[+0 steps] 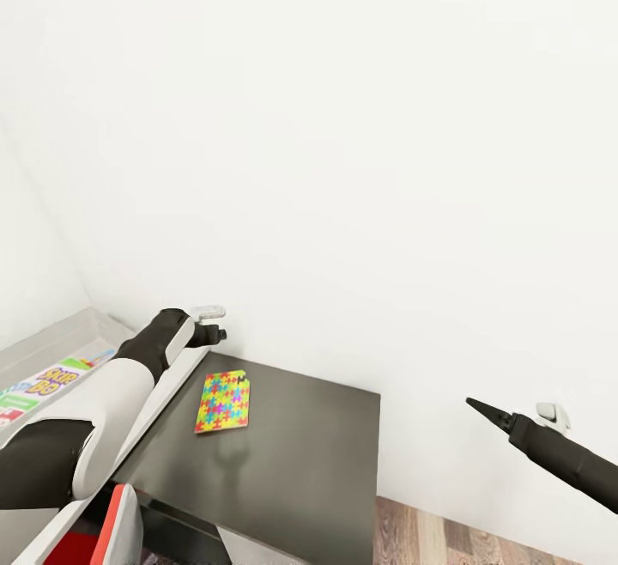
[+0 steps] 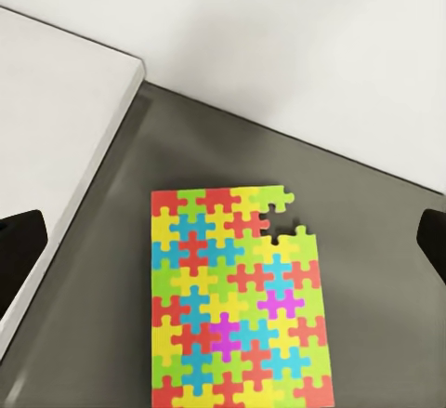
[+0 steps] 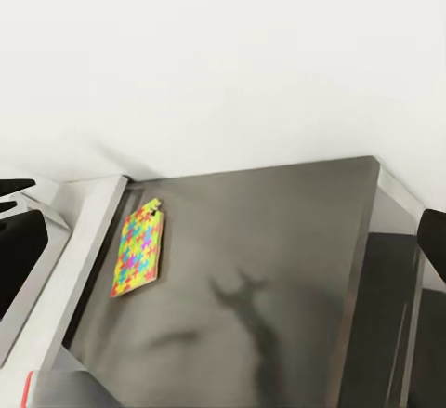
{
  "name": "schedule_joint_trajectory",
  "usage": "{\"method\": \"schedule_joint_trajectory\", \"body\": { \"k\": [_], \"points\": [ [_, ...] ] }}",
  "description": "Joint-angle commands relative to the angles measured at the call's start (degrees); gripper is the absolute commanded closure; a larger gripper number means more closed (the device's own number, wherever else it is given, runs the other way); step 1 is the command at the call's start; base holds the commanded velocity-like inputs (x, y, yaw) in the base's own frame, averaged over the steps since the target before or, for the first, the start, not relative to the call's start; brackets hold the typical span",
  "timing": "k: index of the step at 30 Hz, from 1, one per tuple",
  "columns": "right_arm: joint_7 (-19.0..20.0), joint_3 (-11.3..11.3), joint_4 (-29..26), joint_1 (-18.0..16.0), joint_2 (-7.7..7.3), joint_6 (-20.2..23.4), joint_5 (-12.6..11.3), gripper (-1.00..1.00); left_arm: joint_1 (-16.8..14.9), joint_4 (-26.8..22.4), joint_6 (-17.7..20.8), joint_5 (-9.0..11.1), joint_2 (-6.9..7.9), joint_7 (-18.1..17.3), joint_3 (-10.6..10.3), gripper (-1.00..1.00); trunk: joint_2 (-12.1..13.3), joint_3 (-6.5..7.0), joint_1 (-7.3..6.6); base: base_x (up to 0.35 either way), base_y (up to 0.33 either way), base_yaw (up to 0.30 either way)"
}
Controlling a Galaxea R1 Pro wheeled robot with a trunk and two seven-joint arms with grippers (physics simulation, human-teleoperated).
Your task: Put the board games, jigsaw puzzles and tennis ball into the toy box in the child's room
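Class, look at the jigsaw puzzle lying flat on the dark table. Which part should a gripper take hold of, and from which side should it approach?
The puzzle lies flat and thin on the table, so probably come from above and pinch across two opposite long edges. The left gripper hovers over it, jaws open, so it seems best placed.

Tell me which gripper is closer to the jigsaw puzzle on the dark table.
Left. The left gripper hangs just above the jigsaw puzzle, near its far edge. The right gripper is well off to the side, beyond the edge of the table.
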Motion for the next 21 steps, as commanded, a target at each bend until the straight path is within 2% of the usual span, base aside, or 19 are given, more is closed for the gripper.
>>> {"method": "schedule_joint_trajectory", "body": {
  "k": [1,18,21],
  "points": [
    [0.27,-0.08,-0.01,-0.07,0.00,0.27,0.12,-1.00,-0.04,-0.09,0.23,0.61,0.06,0.33,-0.45,-1.00,-0.14,-0.23,0.03,0.000,0.000,0.000],
    [0.44,-0.08,0.01,-0.07,0.06,0.24,0.26,-1.00,0.03,-0.09,0.16,0.91,0.06,-0.25,-0.38,-1.00,-0.14,-1.83,0.03,0.000,0.000,0.000],
    [0.45,-0.08,0.00,-0.07,0.07,0.24,0.28,-1.00,0.02,-0.09,0.23,0.95,0.11,-2.83,-0.38,-1.00,-0.14,-2.11,0.03,0.000,0.000,0.000]
  ]
}}
